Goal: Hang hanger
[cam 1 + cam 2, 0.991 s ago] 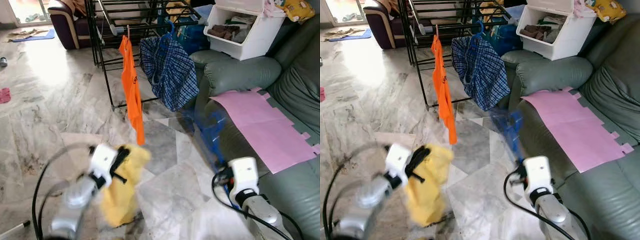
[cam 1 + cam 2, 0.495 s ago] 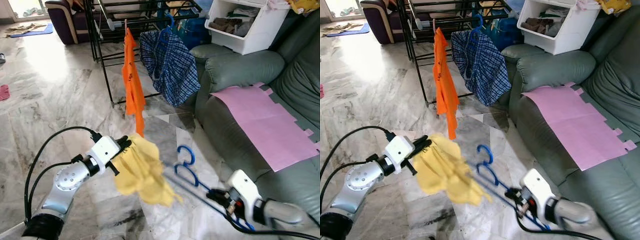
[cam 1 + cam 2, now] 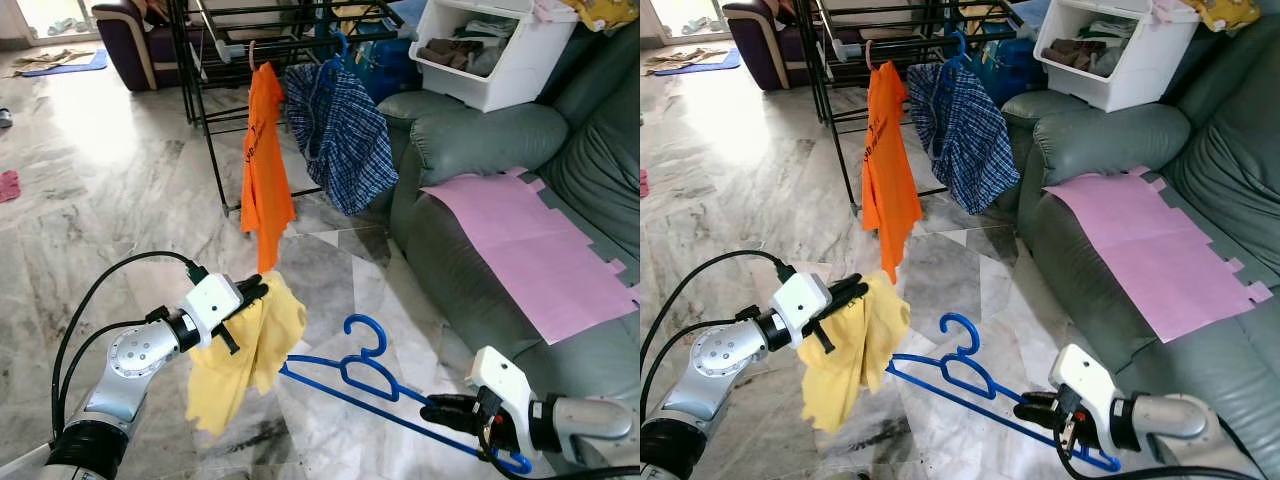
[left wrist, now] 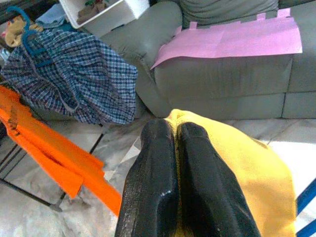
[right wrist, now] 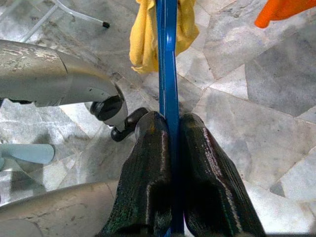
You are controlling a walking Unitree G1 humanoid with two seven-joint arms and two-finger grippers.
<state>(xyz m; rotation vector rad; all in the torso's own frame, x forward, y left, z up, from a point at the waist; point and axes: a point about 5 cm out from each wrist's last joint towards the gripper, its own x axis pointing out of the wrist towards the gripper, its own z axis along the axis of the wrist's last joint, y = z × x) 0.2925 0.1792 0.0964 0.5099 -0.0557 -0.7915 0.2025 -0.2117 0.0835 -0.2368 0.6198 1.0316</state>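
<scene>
Now the yellow cloth point(image 3: 245, 350) has slid off the blue hanger point(image 3: 365, 375); left hand point(image 3: 248, 296) pinches cloth, right hand point(image 3: 440, 410) pinches hanger; dressing must restart.

- Blue hanger point(image 3: 365, 375): thin plastic with a curled hook. It is held out roughly level above the marble floor, hook uppermost, one shoulder end reaching toward the yellow cloth.
- Its upper sloping arm is clamped between the closed fingers of the right tool point(image 3: 437, 409), near the end closest to the sofa.
- Yellow garment point(image 3: 245, 360): soft, crumpled cloth hanging limp, pinched at its top edge by the closed left tool point(image 3: 252, 292).
- The hanger tip meets or sits just beside the garment; insertion cannot be confirmed.
</scene>
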